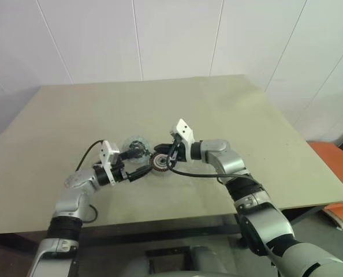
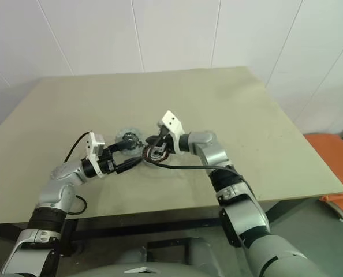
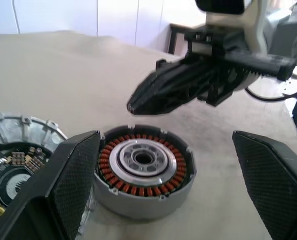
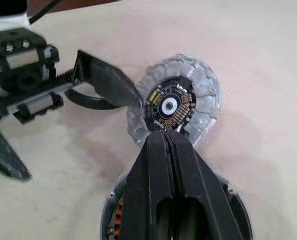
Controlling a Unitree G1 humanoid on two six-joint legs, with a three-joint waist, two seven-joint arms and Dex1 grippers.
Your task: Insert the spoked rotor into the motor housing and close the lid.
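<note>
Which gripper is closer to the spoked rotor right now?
Left. The open left gripper straddles the spoked rotor on the table, one finger either side. The shut right gripper hangs just above it.

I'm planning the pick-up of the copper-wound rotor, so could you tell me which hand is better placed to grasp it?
Probably the left hand: its fingers stand wide open on either side of the spoked rotor on the table. The right hand hangs above the rotor with its fingers shut and empty.
</note>
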